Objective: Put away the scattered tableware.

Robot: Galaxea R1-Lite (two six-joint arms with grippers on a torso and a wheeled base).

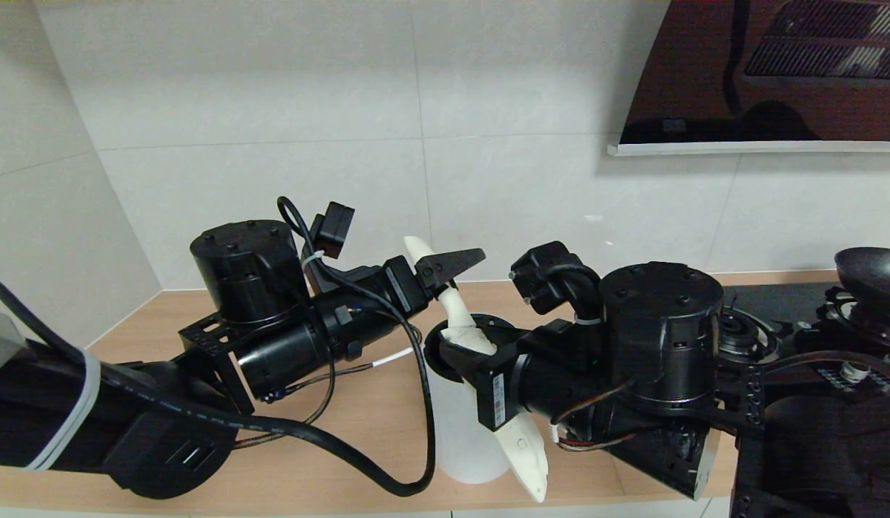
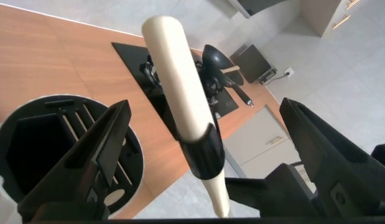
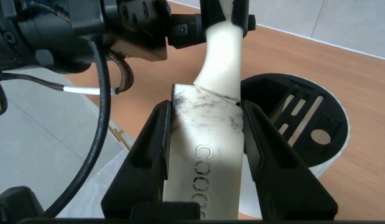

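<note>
Holder (image 1: 460, 432) sits on the counter (image 1: 373, 403) at about 6 o'clock of my head view, close to the front edge. It is a white tub with a black slotted top. The hob (image 1: 768, 296) is off at 3 o'clock.

A knife in a white sheath hangs in the air over the holder's mouth, tilted. The handle points up toward 11 o'clock and the blade down toward 5 o'clock, out past the holder's near side.

Right gripper (image 3: 204, 144): its jaws are closed hard on the sheathed blade, one against each edge, and it carries the whole weight. The sheath face between them is smudged dark.

Left gripper (image 2: 204, 109): jaws spread wide, with the handle standing in the gap. In the left wrist view I see daylight on both sides, so I read no contact.

My read is that this is a hand-over staged right above the slots. A grip on the blade leaves the wrong end free for dropping in, so the left is positioned to take the handle. Not stowed yet.

Risk: if the right lets go before the left has closed, the knife tips off the rim.
</note>
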